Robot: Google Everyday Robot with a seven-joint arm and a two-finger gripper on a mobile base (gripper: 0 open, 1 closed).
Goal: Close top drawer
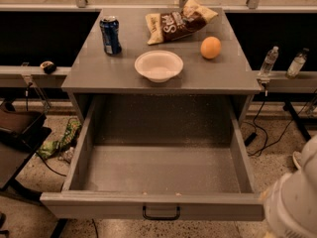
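A speckled terrazzo floor runs under a grey cabinet [99, 73] that stands against a dark wall with a ledge on either side. On its matte top sit a blue soda can [110, 34], a crumpled chip bag [178, 21], an orange [210, 47] and a shallow white bowl [158, 65]. Two clear bottles [268, 62] stand on the right ledge.

The top drawer [158, 175] is pulled far out toward the near edge. It is wide, deep and empty, with a speckled grey inside, straight smooth walls and a plain flat front carrying one black bar handle [161, 213] at its middle.

The rounded, glossy white gripper shows, at the near right corner just beside the drawer front's right end. Whether it is open or holds anything cannot be told.

Closing has not begun. To do it well, I judge the gripper should come round to the near side of the front panel and press flat near the handle, at the centre of the width. A push at the right end would likely skew so wide a drawer on its runners. A steady, level push straight toward the far wall should keep the items on top from being jolted.
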